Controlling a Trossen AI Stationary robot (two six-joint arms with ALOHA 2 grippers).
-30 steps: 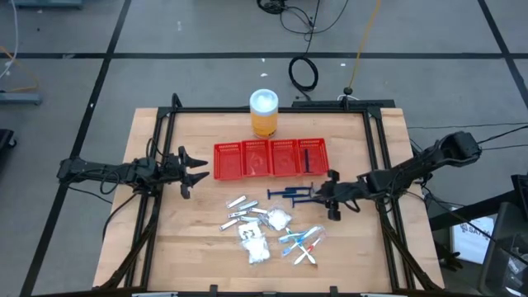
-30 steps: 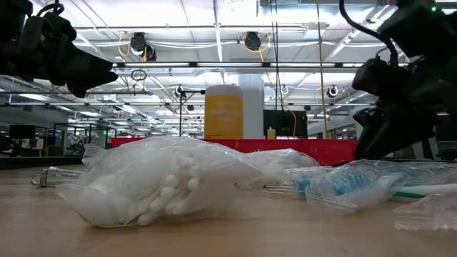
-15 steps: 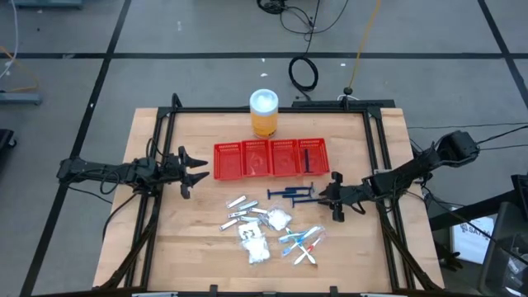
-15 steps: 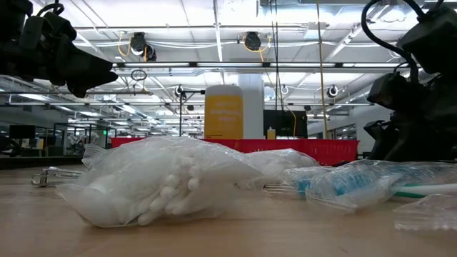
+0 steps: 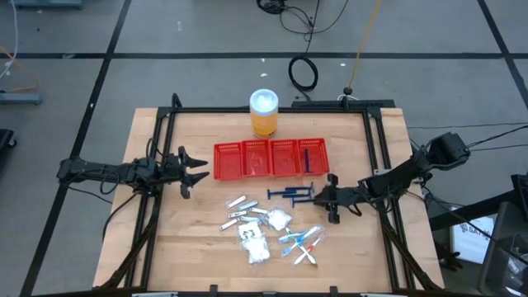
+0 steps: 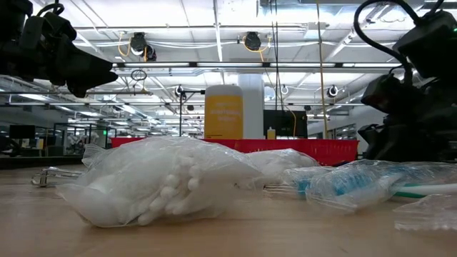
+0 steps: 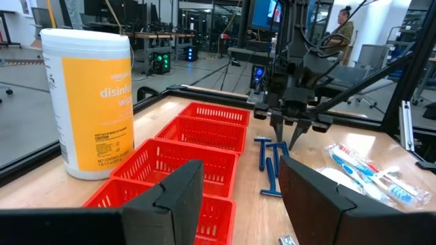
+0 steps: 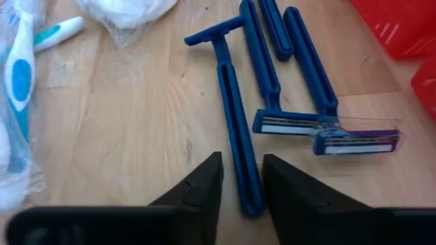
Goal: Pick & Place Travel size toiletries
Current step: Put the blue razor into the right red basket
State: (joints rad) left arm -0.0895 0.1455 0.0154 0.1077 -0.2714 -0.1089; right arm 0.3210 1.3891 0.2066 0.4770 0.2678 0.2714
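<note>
Four dark blue razors (image 5: pixel 289 194) lie flat on the table in front of the red tray (image 5: pixel 247 160). My right gripper (image 8: pixel 242 165) has come slanting down from the table's right, with its fingers open. They stand close on either side of the free handle end (image 8: pixel 249 199) of the nearest razor, and a thin gap shows on each side. A fifth razor (image 5: pixel 307 157) lies in the tray's rightmost compartment. Silvery tubes (image 5: pixel 239 203), white packets (image 5: pixel 256 244) and wrapped sticks (image 5: pixel 301 241) lie nearer the front edge. My left gripper (image 5: pixel 194 169) waits open at the tray's left end.
An orange jar with a white lid (image 5: pixel 264 113) stands behind the tray. A black frame (image 5: pixel 375 148) runs along the table's sides and back. Bare wood shows at the front left and front right of the table.
My right gripper has sunk toward the table and crept a little toward the razors, keeping its downward slant. The razors and the other items lie as before.
</note>
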